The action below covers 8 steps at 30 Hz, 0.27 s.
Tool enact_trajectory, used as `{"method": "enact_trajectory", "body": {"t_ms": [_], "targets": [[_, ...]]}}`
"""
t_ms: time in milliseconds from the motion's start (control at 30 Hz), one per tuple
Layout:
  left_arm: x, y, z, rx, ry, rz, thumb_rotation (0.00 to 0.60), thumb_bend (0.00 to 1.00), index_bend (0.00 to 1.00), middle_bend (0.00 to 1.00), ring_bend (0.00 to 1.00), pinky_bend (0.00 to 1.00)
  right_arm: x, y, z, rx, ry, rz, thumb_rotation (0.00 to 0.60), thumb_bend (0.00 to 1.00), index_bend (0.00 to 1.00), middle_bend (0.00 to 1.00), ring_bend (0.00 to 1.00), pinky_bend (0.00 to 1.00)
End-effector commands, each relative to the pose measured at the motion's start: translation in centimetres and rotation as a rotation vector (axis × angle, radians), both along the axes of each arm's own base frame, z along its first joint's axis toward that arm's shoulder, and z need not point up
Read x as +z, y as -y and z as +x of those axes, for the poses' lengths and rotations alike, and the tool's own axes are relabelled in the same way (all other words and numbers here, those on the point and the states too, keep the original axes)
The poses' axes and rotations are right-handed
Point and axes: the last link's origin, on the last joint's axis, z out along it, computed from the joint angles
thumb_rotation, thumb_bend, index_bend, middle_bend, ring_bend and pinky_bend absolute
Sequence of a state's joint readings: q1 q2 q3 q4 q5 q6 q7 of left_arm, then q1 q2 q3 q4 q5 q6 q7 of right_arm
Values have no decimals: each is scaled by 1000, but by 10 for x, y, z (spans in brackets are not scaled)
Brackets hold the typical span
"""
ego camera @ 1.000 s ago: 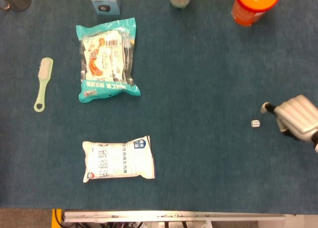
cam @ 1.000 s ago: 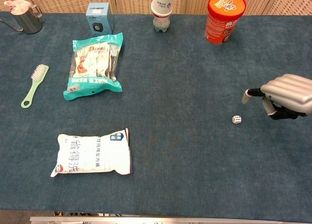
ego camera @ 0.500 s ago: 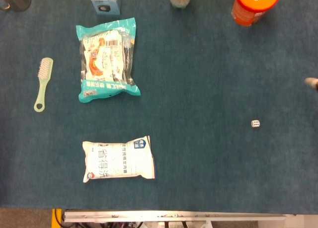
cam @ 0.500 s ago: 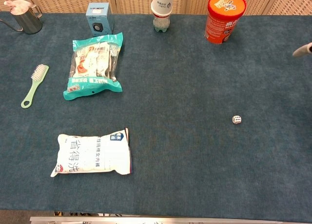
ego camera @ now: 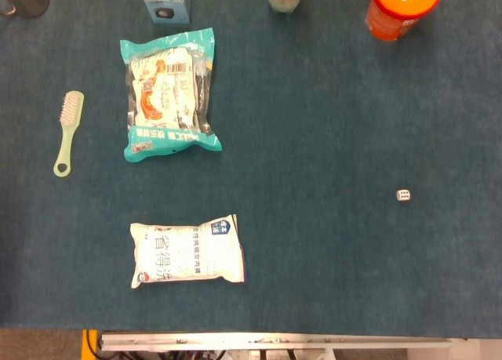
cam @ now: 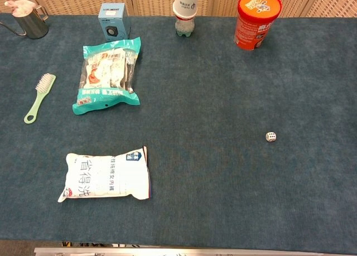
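Neither hand shows in the head view or the chest view. A small white die lies alone on the blue cloth at the right. A white bag with blue print lies flat near the front left. Behind it lies a teal snack packet. A pale green brush rests at the far left.
Along the back edge stand a metal jug, a small blue box, a white bottle and an orange tub. The table's front rim runs along the bottom.
My right hand, beside the die a second ago, has drawn back to the right and up, and has left both views. The die has not moved.
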State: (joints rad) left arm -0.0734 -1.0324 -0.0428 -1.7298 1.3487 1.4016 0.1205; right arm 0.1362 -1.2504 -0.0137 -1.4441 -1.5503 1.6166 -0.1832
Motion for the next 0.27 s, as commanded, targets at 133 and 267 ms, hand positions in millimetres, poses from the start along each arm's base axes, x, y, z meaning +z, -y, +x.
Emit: {"method": "enact_trajectory", "body": {"t_ms": [133,267], "targets": [[-3,-2,-3,6,12,-13,600,23,420,406,336,442,2,3,-2,-23,10,18,600,165,261,245,212,300],[-4,-4,-4,9,15,-16,600,24,420,406,336,442,-2,2,-1,-21,3,49,600,139,261,245,212,300]]}}
